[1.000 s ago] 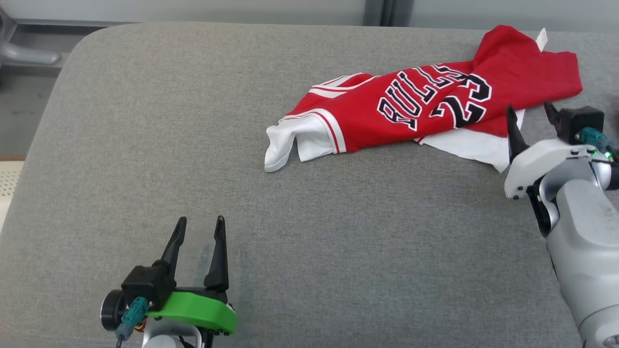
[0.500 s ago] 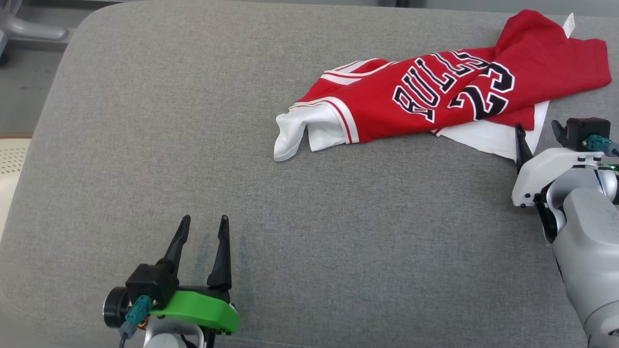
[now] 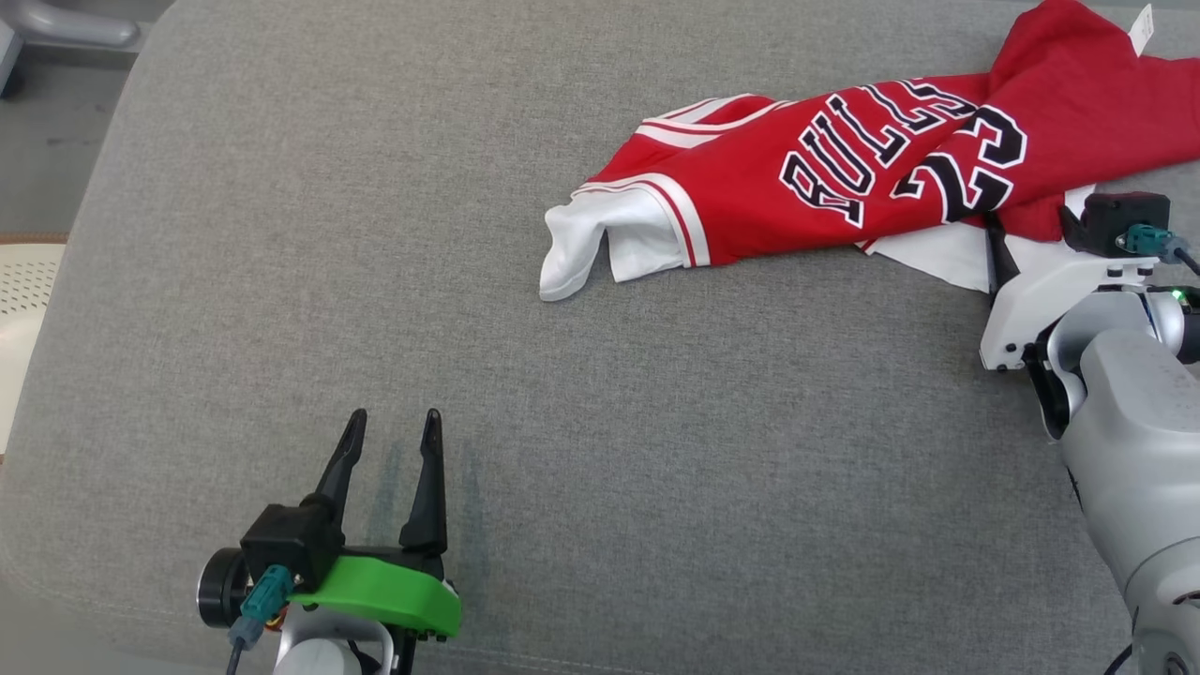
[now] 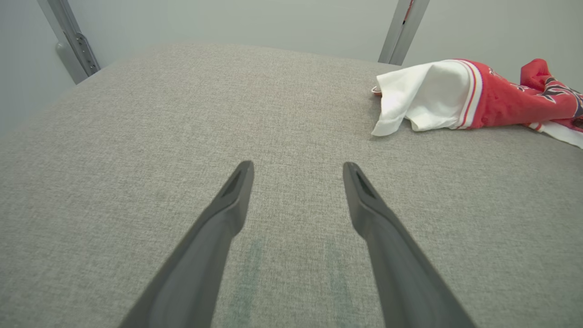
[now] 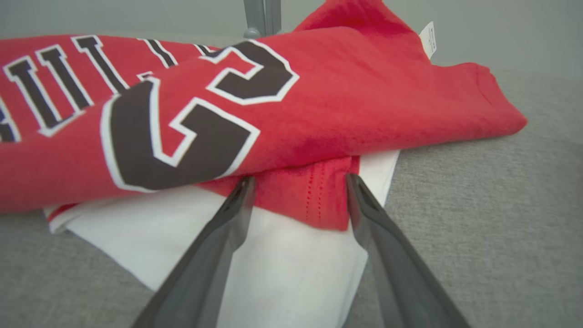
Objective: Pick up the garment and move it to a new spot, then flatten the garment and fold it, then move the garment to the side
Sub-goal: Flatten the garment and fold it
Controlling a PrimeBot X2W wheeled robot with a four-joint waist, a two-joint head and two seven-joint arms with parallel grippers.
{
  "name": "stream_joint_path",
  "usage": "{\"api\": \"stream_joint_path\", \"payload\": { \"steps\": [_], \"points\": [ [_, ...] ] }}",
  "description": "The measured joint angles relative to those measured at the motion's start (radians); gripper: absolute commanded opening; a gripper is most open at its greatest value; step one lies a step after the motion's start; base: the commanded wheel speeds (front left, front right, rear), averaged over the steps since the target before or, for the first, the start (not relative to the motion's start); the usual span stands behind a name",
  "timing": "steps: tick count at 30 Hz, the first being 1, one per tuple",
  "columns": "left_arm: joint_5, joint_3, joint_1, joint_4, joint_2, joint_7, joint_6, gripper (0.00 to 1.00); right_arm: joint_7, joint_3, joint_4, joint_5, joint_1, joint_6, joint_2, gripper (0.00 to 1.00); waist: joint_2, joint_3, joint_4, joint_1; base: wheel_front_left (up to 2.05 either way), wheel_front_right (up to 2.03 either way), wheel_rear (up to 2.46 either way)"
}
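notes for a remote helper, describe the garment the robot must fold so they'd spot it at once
On the grey fabric cushion, look to the far right, at the tips of the open right gripper. A crumpled red jersey with white sleeves lies there; its black BULLS and 23 lettering sets it apart from the plain grey around it.

Grey woven upholstered surface [image 3: 656, 450], rounded at the far-left corner, with faint greenish streaks [image 4: 248, 273] towards its near-left edge. Left of it are grey floor [image 3: 47, 141] and a pale perforated panel [image 3: 23, 281]. A metal upright [image 4: 73, 41] stands against the plain pale wall [image 4: 227, 18] on the far side.
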Motion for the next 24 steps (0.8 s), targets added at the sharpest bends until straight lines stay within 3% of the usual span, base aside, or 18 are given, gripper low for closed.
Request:
{"api": "stream_joint_path", "payload": {
  "steps": [3, 6, 7, 16, 24],
  "points": [
    [0.000, -0.002, -0.005, 0.000, 0.000, 0.000, 0.000, 1.00, 0.004, 0.011, 0.017, 0.009, -0.014, 0.000, 0.003, 0.40, 0.0000, 0.004, 0.001, 0.0000, 0.00, 0.00, 0.00],
    [0.000, -0.001, -0.008, 0.002, 0.000, 0.000, -0.001, 1.00, 0.005, 0.023, 0.030, 0.017, -0.024, 0.000, 0.002, 0.15, 0.0000, 0.007, 0.002, 0.0000, 0.00, 0.00, 0.00],
    [0.000, 0.000, -0.008, 0.003, 0.000, 0.000, -0.001, 1.00, 0.005, 0.025, 0.032, 0.020, -0.027, 0.000, 0.001, 0.00, 0.0000, 0.008, 0.002, 0.0000, 0.00, 0.00, 0.00],
    [0.007, 0.011, -0.008, 0.006, 0.000, 0.000, 0.001, 1.00, -0.009, 0.062, -0.004, 0.065, -0.038, 0.000, 0.026, 0.00, 0.0000, -0.011, -0.017, 0.0000, 0.00, 0.00, 0.00],
    [0.008, 0.034, 0.010, 0.004, 0.000, 0.000, 0.002, 1.00, -0.014, 0.142, -0.203, 0.145, 0.061, 0.000, 0.034, 0.00, 0.0000, -0.059, -0.059, 0.0000, 0.00, 0.00, 0.00]
  ]
}}
